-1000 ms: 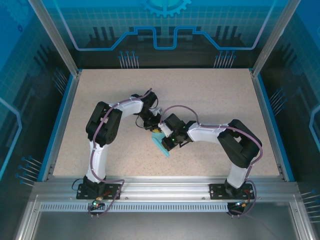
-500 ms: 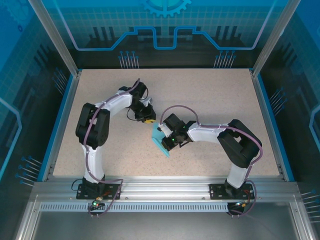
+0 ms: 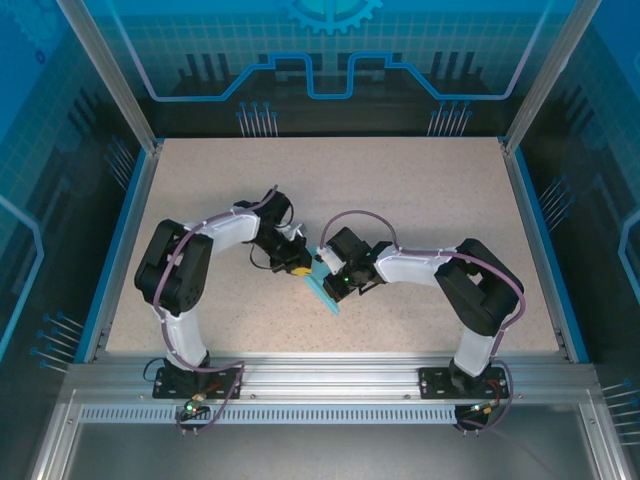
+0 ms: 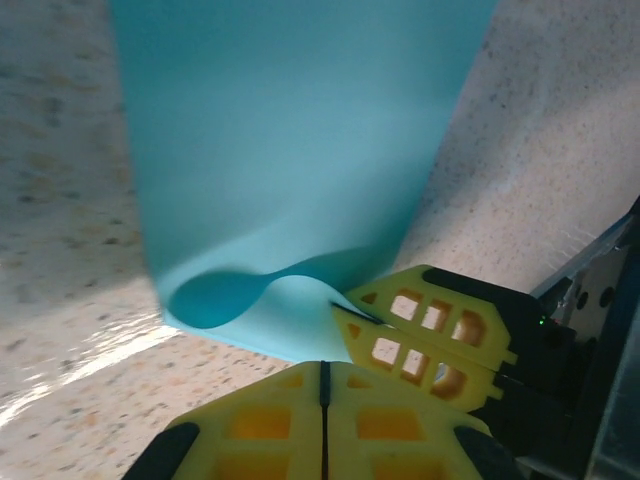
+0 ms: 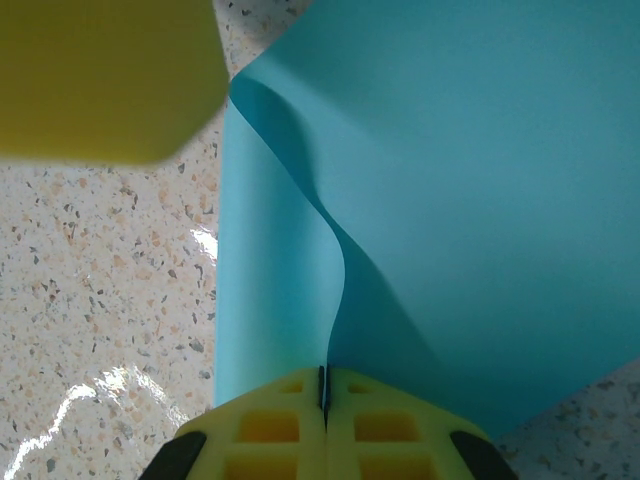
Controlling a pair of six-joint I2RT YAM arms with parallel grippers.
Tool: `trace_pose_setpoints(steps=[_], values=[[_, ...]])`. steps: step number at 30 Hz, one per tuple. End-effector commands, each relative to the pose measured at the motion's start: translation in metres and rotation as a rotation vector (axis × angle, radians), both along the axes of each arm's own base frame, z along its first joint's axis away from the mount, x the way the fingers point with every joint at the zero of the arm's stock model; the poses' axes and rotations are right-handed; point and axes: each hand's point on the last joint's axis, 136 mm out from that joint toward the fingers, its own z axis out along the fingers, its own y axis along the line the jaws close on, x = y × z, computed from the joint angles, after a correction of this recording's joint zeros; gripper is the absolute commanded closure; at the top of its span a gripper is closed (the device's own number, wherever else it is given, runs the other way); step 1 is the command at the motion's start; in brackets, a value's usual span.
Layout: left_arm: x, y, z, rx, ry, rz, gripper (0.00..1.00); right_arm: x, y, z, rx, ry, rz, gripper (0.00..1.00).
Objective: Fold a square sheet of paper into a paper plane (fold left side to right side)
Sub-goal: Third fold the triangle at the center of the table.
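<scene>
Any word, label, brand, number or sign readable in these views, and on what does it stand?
None readable. The light-blue paper is blank, the left gripper's yellow fingers carry no marking, and the blue backdrop panel bears a gear and line pattern without letters.

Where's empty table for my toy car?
The far half of the tabletop is bare; so is the near strip between the arm bases. The middle is crowded: left gripper and right gripper meet at the blue paper.

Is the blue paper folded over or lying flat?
Folded over, but loosely: the blue paper lies in two layers with a puffy, uncreased bend, and the right pincer pinches its edge.
</scene>
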Motion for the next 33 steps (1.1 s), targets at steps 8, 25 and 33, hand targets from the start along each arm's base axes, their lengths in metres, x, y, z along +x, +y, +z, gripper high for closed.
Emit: trace_pose_setpoints(steps=[8,25,33], values=[[-0.015,-0.016,-0.023,0.004,0.06,-0.04,0.92,-0.018,-0.016,-0.021,-0.093,0.074,0.007,1.0],[-0.031,0.002,-0.058,0.119,0.109,-0.046,0.93,-0.019,-0.019,-0.024,-0.106,0.079,0.001,1.0],[-0.04,0.014,-0.068,0.178,0.122,-0.05,0.94,-0.005,-0.015,-0.01,-0.051,0.065,-0.055,0.94]])
